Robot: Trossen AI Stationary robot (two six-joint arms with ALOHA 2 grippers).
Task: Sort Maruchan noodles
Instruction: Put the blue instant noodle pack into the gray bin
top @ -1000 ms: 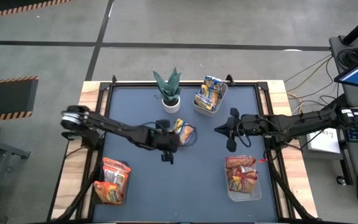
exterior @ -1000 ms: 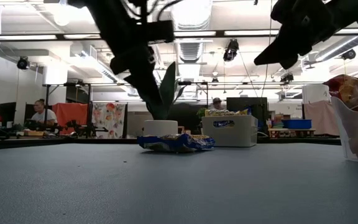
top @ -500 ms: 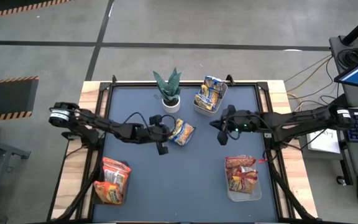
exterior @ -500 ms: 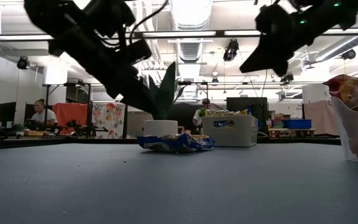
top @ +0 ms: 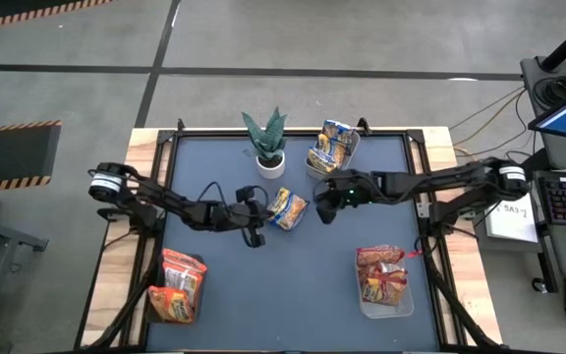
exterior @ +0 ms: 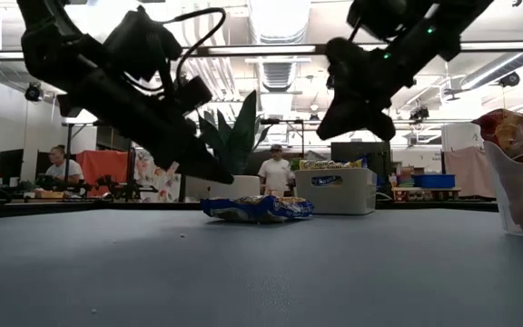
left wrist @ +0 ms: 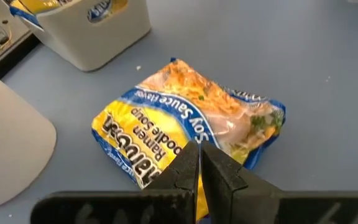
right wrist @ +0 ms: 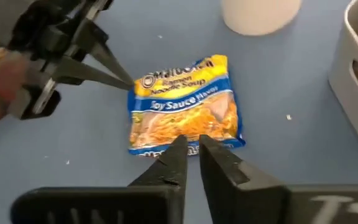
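Note:
One yellow-and-blue Maruchan packet (top: 287, 208) (exterior: 257, 208) (left wrist: 191, 118) (right wrist: 185, 106) lies flat on the table's middle, touched by neither gripper. My left gripper (top: 261, 218) (exterior: 223, 175) (left wrist: 199, 163) (right wrist: 131, 83) is shut. It slants down from the table's left, its tips just off the packet's left corner and a little above it. My right gripper (top: 319, 203) (exterior: 327, 130) (right wrist: 191, 152) is just starting to open. It hangs in the air to the packet's right, higher up and pointing toward it.
A potted green plant (top: 266, 143) (exterior: 239, 136) stands just beyond the packet. A bin of yellow-and-blue packets (top: 330, 152) (exterior: 339, 189) sits at the far edge. A bin of orange-red packets (top: 177, 285) is near left, and one of red packets (top: 383, 280) (exterior: 520, 173) near right. A person (exterior: 271, 173) stands in the room behind.
My left gripper has drawn back from over the packet toward the table's left and come down, so that its tips slant at the packet's left corner. My right gripper has travelled toward the table's left, closing on the packet and sinking a little. The packet has stayed put.

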